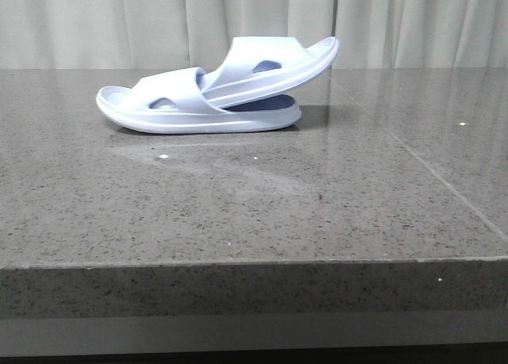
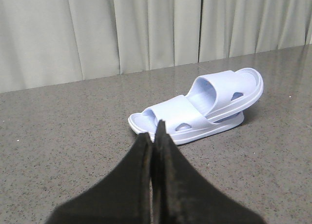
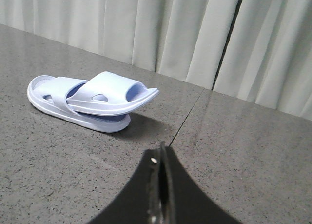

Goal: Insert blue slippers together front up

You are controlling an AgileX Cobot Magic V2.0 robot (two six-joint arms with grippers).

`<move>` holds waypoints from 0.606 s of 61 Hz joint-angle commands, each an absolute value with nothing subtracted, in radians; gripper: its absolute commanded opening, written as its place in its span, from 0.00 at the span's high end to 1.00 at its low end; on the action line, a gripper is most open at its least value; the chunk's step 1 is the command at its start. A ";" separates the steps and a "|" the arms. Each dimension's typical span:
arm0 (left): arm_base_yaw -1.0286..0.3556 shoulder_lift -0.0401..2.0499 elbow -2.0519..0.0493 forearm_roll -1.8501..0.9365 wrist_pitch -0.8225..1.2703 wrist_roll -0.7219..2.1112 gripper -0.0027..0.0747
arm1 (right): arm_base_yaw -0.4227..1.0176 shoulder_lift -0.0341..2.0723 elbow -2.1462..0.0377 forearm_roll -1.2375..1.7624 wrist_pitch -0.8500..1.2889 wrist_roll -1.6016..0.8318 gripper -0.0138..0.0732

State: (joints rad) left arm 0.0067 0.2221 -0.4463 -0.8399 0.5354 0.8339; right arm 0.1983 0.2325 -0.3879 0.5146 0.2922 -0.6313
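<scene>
The two blue slippers sit nested on the grey stone table. The lower slipper [image 1: 171, 114] lies flat on its sole. The upper slipper [image 1: 278, 63] is pushed under the lower one's strap and tilts up to the right. The pair also shows in the left wrist view [image 2: 204, 107] and the right wrist view [image 3: 92, 99]. My left gripper [image 2: 153, 133] is shut and empty, off the table, short of the pair. My right gripper [image 3: 161, 153] is shut and empty, apart from the pair. Neither gripper shows in the front view.
The table's front edge [image 1: 254, 265] runs across the lower front view. A seam [image 1: 413, 162] crosses the tabletop at the right. Pale curtains [image 1: 159, 23] hang behind the table.
</scene>
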 commanded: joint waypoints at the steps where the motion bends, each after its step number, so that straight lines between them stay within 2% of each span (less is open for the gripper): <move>1: -0.001 0.231 -0.472 -0.878 0.474 0.827 0.99 | 0.201 0.240 -0.412 0.534 0.220 -0.638 0.97; 30: -0.001 0.233 -0.462 -0.867 0.474 0.820 0.99 | 0.201 0.240 -0.412 0.534 0.221 -0.638 0.97; 37: -0.001 0.233 -0.462 -0.673 0.470 0.599 0.99 | 0.201 0.240 -0.412 0.534 0.221 -0.638 0.97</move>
State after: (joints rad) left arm 0.0067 0.2221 -0.4358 -0.7538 0.5354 0.7330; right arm 0.1983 0.2325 -0.3879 0.5169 0.2922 -0.6313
